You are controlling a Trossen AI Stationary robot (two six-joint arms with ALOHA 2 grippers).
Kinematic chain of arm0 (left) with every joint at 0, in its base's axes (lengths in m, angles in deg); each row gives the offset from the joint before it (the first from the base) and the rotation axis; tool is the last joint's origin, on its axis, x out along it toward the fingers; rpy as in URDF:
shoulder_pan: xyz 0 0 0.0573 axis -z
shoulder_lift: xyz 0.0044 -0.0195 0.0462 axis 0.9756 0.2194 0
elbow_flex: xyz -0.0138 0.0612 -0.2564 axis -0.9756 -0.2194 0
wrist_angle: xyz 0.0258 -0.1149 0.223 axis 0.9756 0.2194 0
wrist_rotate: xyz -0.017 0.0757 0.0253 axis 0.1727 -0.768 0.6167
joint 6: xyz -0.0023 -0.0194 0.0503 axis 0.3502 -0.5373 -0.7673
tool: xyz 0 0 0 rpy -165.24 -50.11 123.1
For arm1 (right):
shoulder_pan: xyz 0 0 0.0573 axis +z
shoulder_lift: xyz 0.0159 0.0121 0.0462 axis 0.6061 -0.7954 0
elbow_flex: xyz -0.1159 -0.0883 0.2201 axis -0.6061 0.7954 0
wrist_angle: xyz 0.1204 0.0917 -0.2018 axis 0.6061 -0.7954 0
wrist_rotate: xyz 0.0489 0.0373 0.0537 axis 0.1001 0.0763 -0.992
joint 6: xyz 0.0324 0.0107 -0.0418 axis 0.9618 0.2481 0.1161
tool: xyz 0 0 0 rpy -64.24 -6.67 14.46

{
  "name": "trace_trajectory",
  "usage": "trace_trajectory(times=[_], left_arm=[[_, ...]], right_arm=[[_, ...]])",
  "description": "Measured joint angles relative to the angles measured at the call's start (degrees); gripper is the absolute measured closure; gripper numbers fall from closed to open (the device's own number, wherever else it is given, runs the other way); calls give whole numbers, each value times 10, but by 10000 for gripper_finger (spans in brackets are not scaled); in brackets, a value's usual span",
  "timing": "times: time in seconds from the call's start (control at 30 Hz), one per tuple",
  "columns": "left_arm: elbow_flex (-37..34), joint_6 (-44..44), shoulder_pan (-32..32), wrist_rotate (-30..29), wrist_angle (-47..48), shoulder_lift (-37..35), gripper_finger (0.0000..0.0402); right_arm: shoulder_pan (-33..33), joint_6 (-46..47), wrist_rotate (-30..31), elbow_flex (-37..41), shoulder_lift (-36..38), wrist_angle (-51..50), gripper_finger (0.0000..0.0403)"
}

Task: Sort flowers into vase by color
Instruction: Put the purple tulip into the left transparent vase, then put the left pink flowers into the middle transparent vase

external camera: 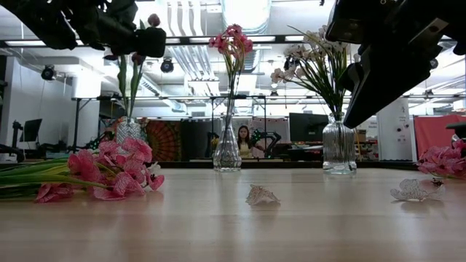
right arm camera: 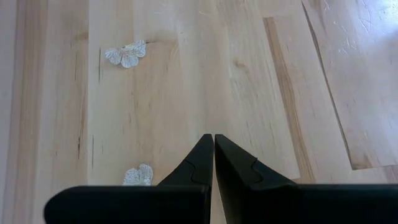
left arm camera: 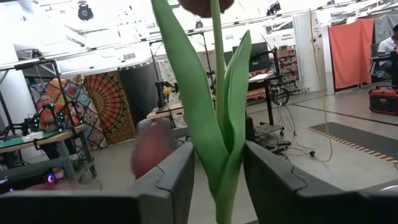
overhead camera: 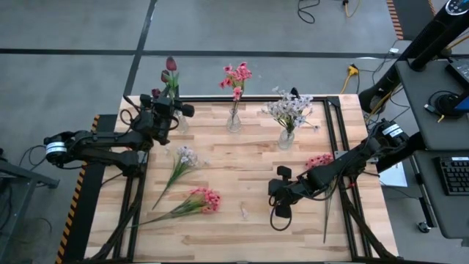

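Red tulip stem (left arm camera: 219, 124) sits between your left gripper (left arm camera: 217, 180) fingers, jaws parted slightly, small gaps either side, leaf brushing one finger; bloom stands above left vase (external camera: 128, 129). Your right gripper (right arm camera: 213, 158) hangs pinched shut, holding nothing, above bare wooden table (right arm camera: 249, 74), loose white petals (right arm camera: 126, 54) ahead of fingertips.

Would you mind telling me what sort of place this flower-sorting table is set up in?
It looks like a robotics lab or workshop. Beyond the wooden table in the low view are an exposed ceiling with ducts, desks with monitors and a seated person; the high view shows cables on a grey concrete floor.
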Motion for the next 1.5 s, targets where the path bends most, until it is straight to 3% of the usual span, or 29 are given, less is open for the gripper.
trace_trajectory(times=[0.3,0.53,0.97,1.13,1.3,1.5], left_arm=[[1,-3,15,-2,0,-3,241],[29,-56,47,-63,0,-3,213],[113,-173,175,-101,15,-3,205],[166,-165,268,-165,167,10,205],[229,-69,369,-244,368,51,205],[304,70,478,-245,549,117,205]], right_arm=[[0,0,0,0,0,0,394],[0,0,0,0,0,0,394],[0,0,0,0,0,0,394],[0,0,0,0,0,0,394],[0,0,0,0,0,0,394],[0,1,0,0,0,2,394]])
